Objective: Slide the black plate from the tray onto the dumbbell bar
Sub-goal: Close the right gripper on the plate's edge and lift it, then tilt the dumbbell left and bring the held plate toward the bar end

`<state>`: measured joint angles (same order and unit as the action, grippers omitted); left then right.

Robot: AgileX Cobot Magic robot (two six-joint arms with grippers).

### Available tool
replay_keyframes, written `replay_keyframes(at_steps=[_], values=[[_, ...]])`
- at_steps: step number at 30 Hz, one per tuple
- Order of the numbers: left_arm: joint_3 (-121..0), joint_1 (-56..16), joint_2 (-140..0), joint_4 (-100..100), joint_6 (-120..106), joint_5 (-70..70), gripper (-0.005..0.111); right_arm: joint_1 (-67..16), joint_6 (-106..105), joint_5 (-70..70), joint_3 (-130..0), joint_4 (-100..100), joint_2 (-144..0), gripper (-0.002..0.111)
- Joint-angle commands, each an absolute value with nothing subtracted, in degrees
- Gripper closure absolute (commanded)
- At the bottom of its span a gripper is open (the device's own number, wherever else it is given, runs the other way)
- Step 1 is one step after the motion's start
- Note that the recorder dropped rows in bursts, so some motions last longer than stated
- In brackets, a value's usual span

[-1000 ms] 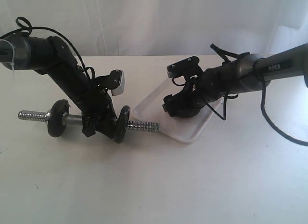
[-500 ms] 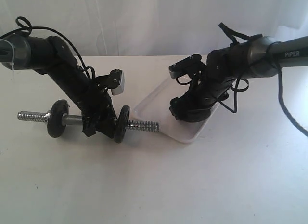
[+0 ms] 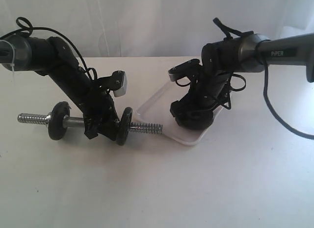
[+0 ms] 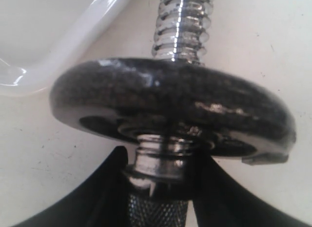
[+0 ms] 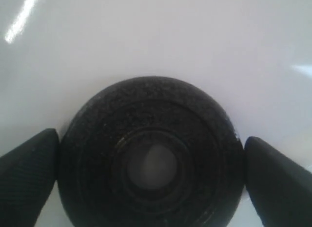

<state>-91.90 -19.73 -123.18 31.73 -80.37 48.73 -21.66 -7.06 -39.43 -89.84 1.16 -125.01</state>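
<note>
The black plate (image 5: pixel 151 158) lies flat on the white tray (image 5: pixel 146 41). My right gripper (image 5: pixel 151 180) is closed on it, one finger at each side of the rim. In the exterior view that gripper (image 3: pixel 192 118) is down on the tray (image 3: pixel 149 106) and hides the plate. The dumbbell bar (image 3: pixel 147 126) lies on the table left of the tray. It carries two black discs, one (image 3: pixel 59 121) on the left and one (image 3: pixel 125 126) on the right. My left gripper (image 3: pixel 100 126) is shut on the bar's knurled middle (image 4: pixel 158 207), just behind the nearer disc (image 4: pixel 170 102).
The bar's free threaded end (image 4: pixel 181 22) points at the tray's rounded rim (image 4: pixel 73 46), a short gap away. Bare white table (image 3: pixel 162 189) lies in front of both arms. A black cable (image 3: pixel 289 130) from the right arm loops over the table at the right.
The right arm has risen and swung its upper part inward, while its gripper stayed low on the tray and shifted slightly. The left arm and the dumbbell have not moved.
</note>
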Motion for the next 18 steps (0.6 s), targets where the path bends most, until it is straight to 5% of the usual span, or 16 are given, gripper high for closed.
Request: replay_keyframes(at_steps=[1,5,18], values=[[-91.73,-20.07,-121.94,35.05,-79.46,50.43,0.107,-21.06,-7.55,-40.56,-90.8,0.97,-126.06,0.068],[-91.73,-20.07,-121.94,35.05,-79.46,50.43,0.107,-21.06,-7.7,-41.55,-90.8,1.09,-126.06,0.041],[-91.73,-20.07,-121.94,35.05,-79.46,50.3,0.107,-21.06,-7.81,-47.75,-92.48,2.17,-126.2,0.013]])
